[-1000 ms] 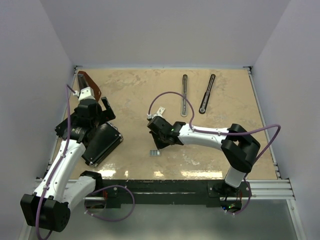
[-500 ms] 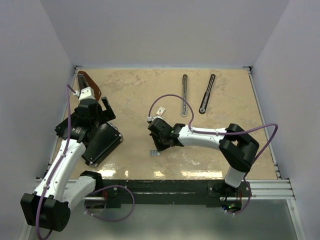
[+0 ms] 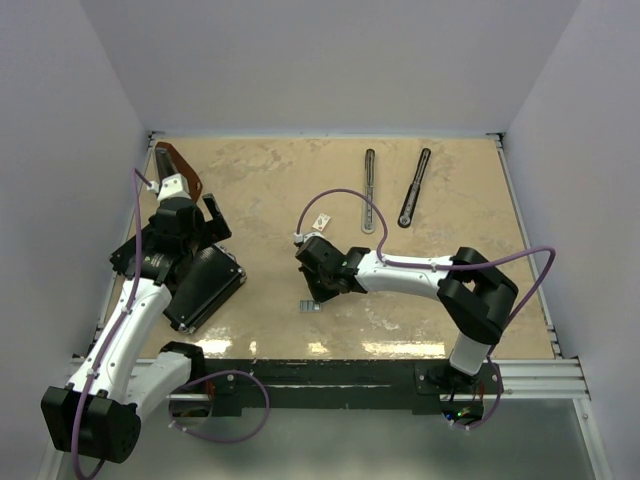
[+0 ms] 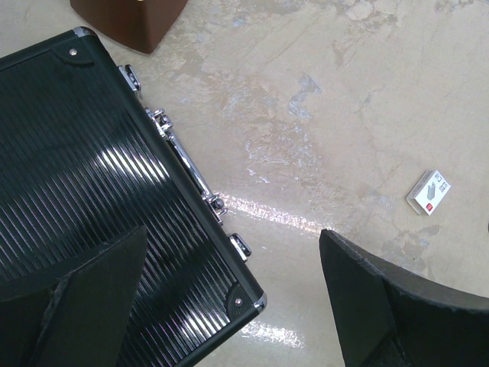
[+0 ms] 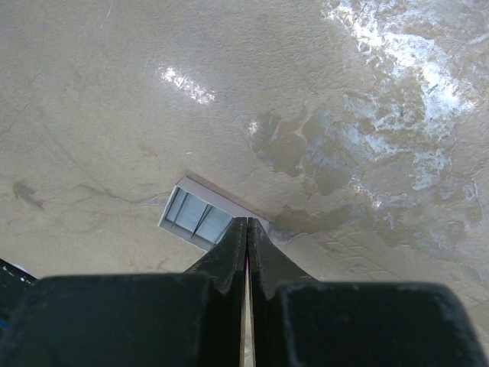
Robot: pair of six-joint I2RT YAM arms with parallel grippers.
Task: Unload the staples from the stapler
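1. Stapler (image 3: pixel 414 188), a long, very slim black bar with a rounded end, lies at the far side of the beige marbled table (image 3: pixel 260 190). Its matching slim dark-grey metal bar (image 3: pixel 369 190) lies just beside it but apart, so the stapler is in two pieces, presumably opened to free its load.
2. Staples (image 5: pixel 200 218), several small silvery-grey strips, lie in a small open grey tray on the table near the front edge, well apart from both bars. Judged from this, the unloading looks done or nearly so.
3. Right gripper (image 5: pixel 247 223): the fingers are pressed together with nothing between them. In the wrist view the tips sit at the tray's near edge; whether they touch it, I cannot tell. Closed fingers make a narrow point, which probably suits nudging something too thin to pinch.
4. Left gripper (image 4: pixel 233 241): the fingers are spread wide and hold nothing. It hovers over the corner of the flat black ribbed case with metal latches (image 4: pixel 99 176), out of the working arm's way.
5. A brown wedge-shaped object (image 4: pixel 130 19) sits just beyond the case. A small white cardboard box (image 4: pixel 429 192) lies on open table, between the case and the bars.
6. Risk: the strips lie in a small tray on a glossy surface, so it may skid when pushed.
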